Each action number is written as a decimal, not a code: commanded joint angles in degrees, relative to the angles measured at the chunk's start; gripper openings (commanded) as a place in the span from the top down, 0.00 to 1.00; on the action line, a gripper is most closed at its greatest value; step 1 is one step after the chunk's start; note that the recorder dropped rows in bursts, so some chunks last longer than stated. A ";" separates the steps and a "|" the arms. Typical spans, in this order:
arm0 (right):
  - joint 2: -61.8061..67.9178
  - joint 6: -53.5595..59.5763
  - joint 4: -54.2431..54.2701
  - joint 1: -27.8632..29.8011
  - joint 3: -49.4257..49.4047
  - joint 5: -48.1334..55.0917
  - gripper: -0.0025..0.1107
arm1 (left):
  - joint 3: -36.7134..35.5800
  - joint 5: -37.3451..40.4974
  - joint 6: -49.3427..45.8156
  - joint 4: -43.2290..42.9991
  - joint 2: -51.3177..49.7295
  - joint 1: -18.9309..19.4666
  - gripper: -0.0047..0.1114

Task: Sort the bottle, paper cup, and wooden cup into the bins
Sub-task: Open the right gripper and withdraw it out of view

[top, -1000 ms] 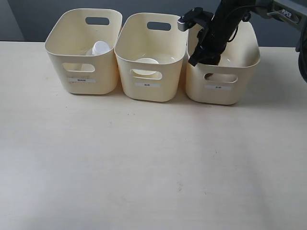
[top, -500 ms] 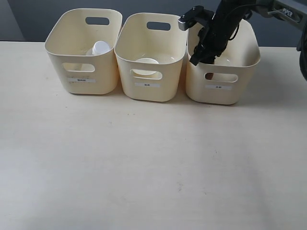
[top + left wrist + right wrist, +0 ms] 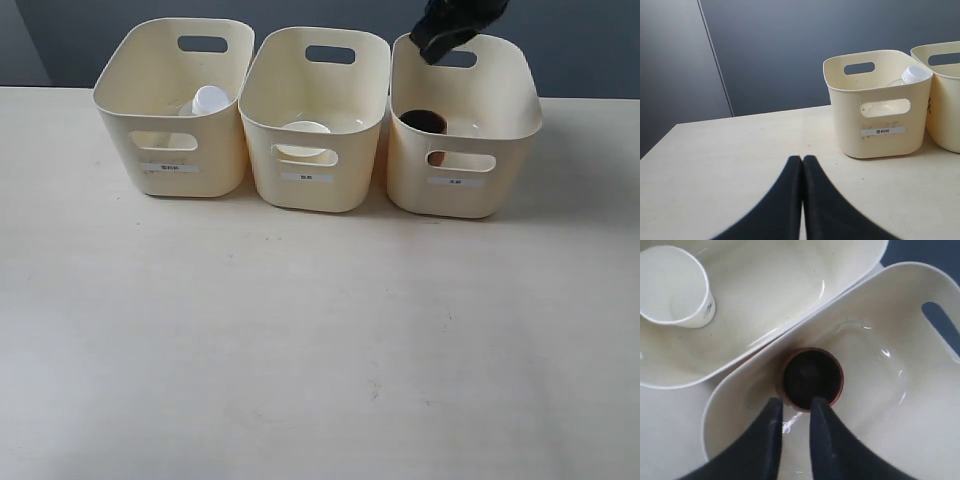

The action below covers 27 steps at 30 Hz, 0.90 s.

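Observation:
Three cream bins stand in a row. The bottle [image 3: 210, 99] leans in the left bin [image 3: 120, 95], its white cap [image 3: 916, 74] above the rim. In the middle bin [image 3: 262, 115] stands the paper cup [image 3: 304, 128], upright [image 3: 672, 287]. The wooden cup [image 3: 424, 121] stands upright in the right bin [image 3: 520, 125], its dark inside facing up [image 3: 812, 377]. My right gripper [image 3: 440, 42] hangs above that bin, open [image 3: 796, 402], with nothing between its fingers. My left gripper [image 3: 802, 159] is shut and empty, low over the table, left of the left bin [image 3: 880, 145].
The bins sit side by side near the table's far edge, with a dark wall behind them. The pale tabletop [image 3: 320, 340] stretches in front of the bins. The left arm is out of the exterior view.
My right gripper has risen out of the right bin toward the top of the view. The wooden cup, hidden before by the arm, now shows standing inside the bin.

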<state>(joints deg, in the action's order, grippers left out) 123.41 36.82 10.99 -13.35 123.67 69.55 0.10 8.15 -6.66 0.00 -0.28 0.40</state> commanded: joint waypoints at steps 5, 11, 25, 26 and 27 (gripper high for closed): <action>-10.38 -4.33 2.54 0.03 -6.15 0.41 0.99 | -0.10 -0.40 0.08 0.00 0.28 0.03 0.96; -17.59 -5.40 2.23 0.03 -15.64 0.41 0.99 | -0.10 -0.40 0.08 0.00 0.28 0.03 0.96; -42.46 -5.55 2.83 0.03 -44.97 -3.16 0.99 | -0.10 -0.40 0.08 0.00 0.28 0.03 0.96; -44.11 -5.55 3.10 0.03 -46.46 -3.44 0.99 | -0.10 -0.40 0.08 0.00 0.28 0.03 0.96; -46.17 -5.55 3.36 0.03 -48.63 -3.98 0.99 | -0.10 -0.40 0.08 0.00 0.28 0.03 0.96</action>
<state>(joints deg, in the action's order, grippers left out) 81.08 31.29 13.81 -13.35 78.53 67.12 0.10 8.15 -6.66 0.00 -0.28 0.40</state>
